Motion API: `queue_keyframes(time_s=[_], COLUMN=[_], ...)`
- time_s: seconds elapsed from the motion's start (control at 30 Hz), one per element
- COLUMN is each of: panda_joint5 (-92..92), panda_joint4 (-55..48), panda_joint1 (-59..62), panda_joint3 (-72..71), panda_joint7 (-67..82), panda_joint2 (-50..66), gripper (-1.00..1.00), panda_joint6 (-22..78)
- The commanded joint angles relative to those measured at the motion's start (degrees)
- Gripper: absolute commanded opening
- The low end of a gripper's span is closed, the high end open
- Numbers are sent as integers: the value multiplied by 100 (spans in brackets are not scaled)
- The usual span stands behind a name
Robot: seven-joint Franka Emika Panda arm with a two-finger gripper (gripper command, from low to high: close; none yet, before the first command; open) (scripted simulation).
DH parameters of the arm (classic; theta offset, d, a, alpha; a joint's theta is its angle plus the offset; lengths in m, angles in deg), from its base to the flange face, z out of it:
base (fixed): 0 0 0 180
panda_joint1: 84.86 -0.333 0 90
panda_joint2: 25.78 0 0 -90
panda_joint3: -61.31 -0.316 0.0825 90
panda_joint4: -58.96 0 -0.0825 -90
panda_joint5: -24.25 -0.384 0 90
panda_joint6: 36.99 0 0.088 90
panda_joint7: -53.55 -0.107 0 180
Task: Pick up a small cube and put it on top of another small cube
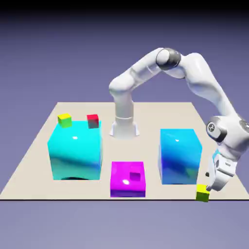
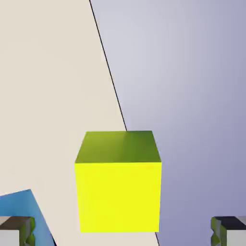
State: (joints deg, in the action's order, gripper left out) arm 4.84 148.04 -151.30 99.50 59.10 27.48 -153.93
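Yellow-green small cube (image 1: 203,193) with darker olive sides sits at the table's near corner, in the lower right of the exterior view, right at the edge of the pale beige table (image 1: 29,160). No writing, label or brand mark shows on any object. The white two-finger gripper (image 1: 210,187) is just above and beside this cube, and whether it touches cannot be told. In the hand view the cube (image 2: 118,192) fills the lower middle of the frame, between the two grey fingertips (image 2: 17,230) at the bottom corners; the jaws stand wide, clear of its sides.

A second yellow-green small cube (image 1: 64,119) and a tiny red cube (image 1: 93,120) rest on top of the big glossy cyan block (image 1: 75,153) at the left. A magenta block (image 1: 128,179) lies at lower centre, a glossy blue block (image 1: 180,155) right of it.
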Motion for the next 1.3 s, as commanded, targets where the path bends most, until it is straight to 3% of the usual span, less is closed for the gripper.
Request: queue_keyframes(time_s=[0.0, 0.03, 0.07, 0.23, 1.27], panda_joint5=[-86, -154, -155, 11, 2069], panda_joint4=[74, 133, 133, -146, 3919], panda_joint1=[61, 109, 110, -13, 6239], panda_joint3=[-91, -163, -163, 206, -1678], panda_joint7=[35, 62, 62, 3, -4154], panda_joint2=[178, 320, 320, -427, -6864], gripper=[0, 0, -100, -100, -100], panda_joint6=[-249, -448, -448, 360, 2207])
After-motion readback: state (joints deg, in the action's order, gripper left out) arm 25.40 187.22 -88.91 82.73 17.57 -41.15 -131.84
